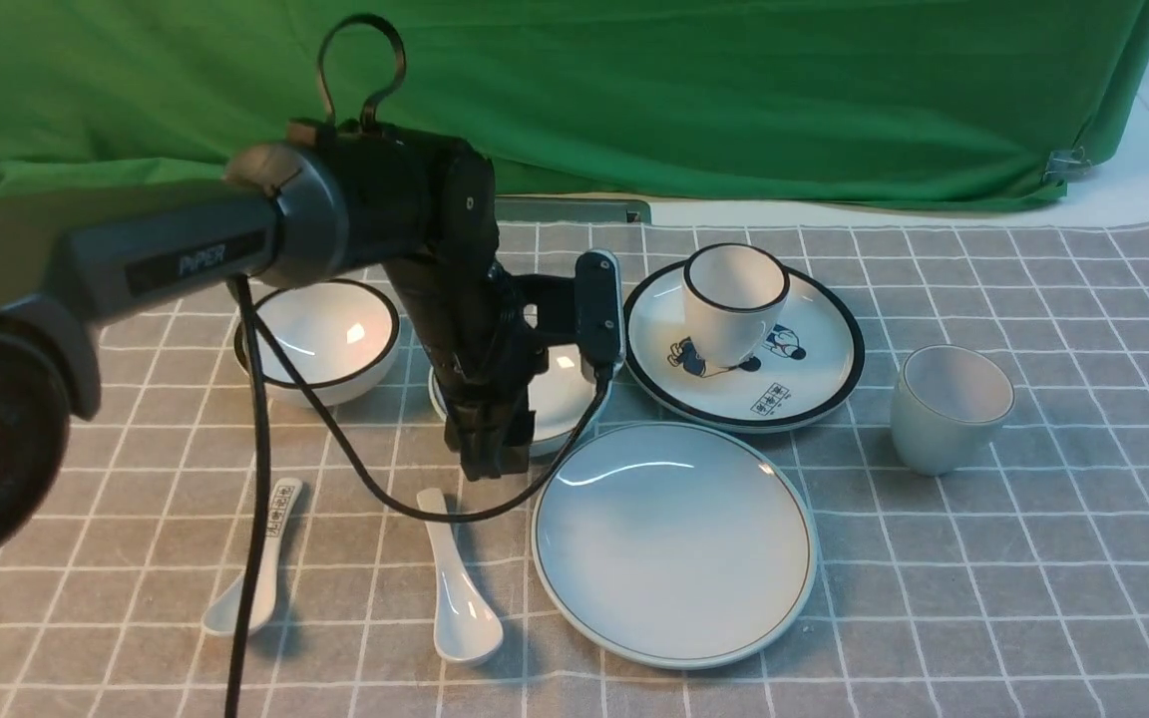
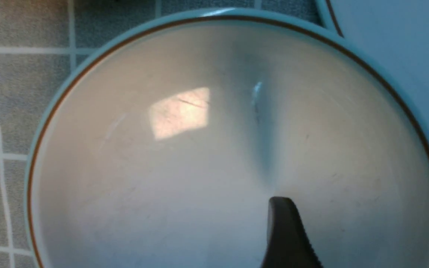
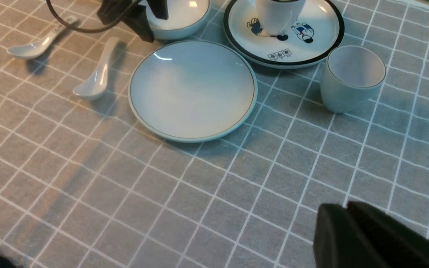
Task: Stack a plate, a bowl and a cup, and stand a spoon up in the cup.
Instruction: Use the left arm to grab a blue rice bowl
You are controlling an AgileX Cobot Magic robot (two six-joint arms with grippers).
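Nothing is stacked yet on the large pale bluish-white plate (image 1: 674,543): it lies bare on the cloth-covered bench (image 1: 983,618), with the rounded pale greyish cup (image 1: 949,409) to its right and the plain white ceramic spoon (image 1: 460,588) to its left. The shallow pale bowl (image 1: 560,399) sits just beyond the plate. The left fingers (image 2: 285,234) stand wide astride its near rim, one inside. The right fingers (image 3: 371,234), pressed together and empty, hang over the near bench

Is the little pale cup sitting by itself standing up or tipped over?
Standing up. The cup sits on its base on the checked cloth, its open mouth faces up, and nothing shows inside it.
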